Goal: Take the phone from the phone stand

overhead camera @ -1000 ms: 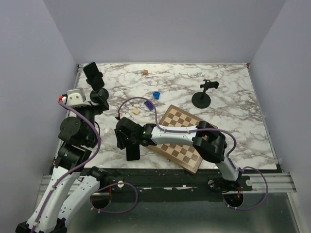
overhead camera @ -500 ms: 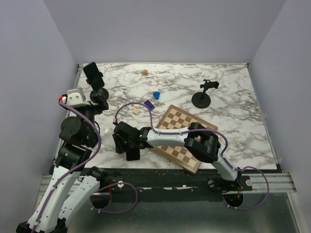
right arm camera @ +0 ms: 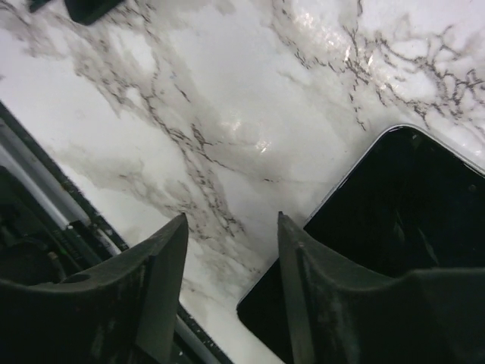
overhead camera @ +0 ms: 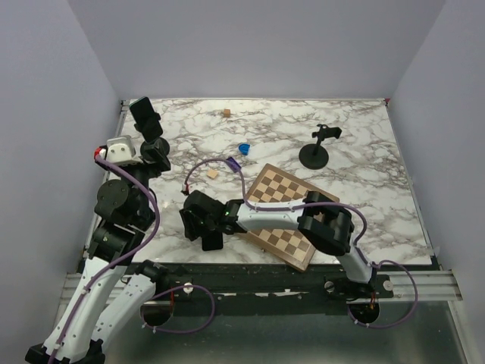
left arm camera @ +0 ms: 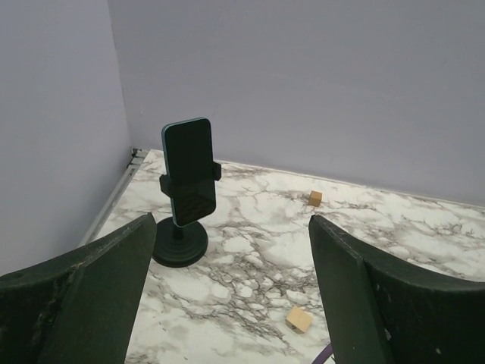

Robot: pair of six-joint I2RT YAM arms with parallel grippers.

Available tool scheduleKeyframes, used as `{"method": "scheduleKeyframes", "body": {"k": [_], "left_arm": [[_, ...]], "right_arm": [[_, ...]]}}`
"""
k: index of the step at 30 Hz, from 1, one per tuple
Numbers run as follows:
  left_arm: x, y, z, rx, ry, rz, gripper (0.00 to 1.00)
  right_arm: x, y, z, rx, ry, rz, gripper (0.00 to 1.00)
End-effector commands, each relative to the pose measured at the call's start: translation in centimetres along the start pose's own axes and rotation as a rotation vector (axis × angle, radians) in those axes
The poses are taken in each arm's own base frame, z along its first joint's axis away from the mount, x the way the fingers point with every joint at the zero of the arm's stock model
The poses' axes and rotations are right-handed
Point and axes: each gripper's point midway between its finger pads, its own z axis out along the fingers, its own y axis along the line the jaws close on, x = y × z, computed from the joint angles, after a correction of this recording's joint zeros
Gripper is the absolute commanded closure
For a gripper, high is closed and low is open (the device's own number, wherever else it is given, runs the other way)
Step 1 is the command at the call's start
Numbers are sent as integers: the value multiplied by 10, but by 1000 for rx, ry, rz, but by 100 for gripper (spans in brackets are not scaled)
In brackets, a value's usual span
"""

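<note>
A dark phone (overhead camera: 144, 116) stands upright in a black phone stand (overhead camera: 158, 143) at the far left of the marble table. In the left wrist view that phone (left arm camera: 189, 171) and its stand's round base (left arm camera: 180, 244) lie ahead and to the left. My left gripper (left arm camera: 233, 227) is open wide just short of them, holding nothing. A second black phone (overhead camera: 213, 240) lies flat by the table's front edge. My right gripper (overhead camera: 203, 230) hovers over its end. In the right wrist view my right gripper (right arm camera: 230, 220) is open on bare marble, with that phone (right arm camera: 402, 227) under the right finger.
An empty black stand (overhead camera: 315, 149) is at the back right. A chessboard (overhead camera: 284, 216) lies under the right arm. Small wooden cubes (overhead camera: 226, 113) (overhead camera: 213, 174), a blue piece (overhead camera: 244, 148) and a purple piece (overhead camera: 233, 162) are scattered mid-table. The front rail (right arm camera: 45, 189) is close.
My right gripper's jaws have parted and let go of the black phone, which now lies on the table near the front edge. The left arm has barely shifted.
</note>
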Motion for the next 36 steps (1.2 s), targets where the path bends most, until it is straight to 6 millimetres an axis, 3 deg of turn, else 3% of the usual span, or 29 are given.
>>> {"method": "scheduleKeyframes", "body": {"k": [1,5,8,11,17,21,28,33,36], "left_arm": [[4,4,4,-24,10,14,10],[3,8,3,-45,11,28,9],[0,11,1,-58,1,23,8],[2,11,2,-60,-2,24,7],[13,0,9,-21,40,22,7],[25,-4,16,-16,79,37,6],[70,-4,32,-137,326,23,2],[110,2,10,-222,530,-47,1],[122,13,-7,-259,576,-57,1]], "right_arm": [[-53,36,-50,-117,-161,-50,39],[-81,21,-98,-45,-297,-48,25],[-89,-3,-117,54,-355,-48,17],[-93,-29,-127,113,-378,-22,17],[-102,-100,-150,172,-418,147,16],[-105,-131,-171,166,-444,215,16],[-112,-146,-216,154,-530,219,13],[-102,-146,-237,138,-556,206,12],[-95,-144,-244,103,-579,213,11]]}}
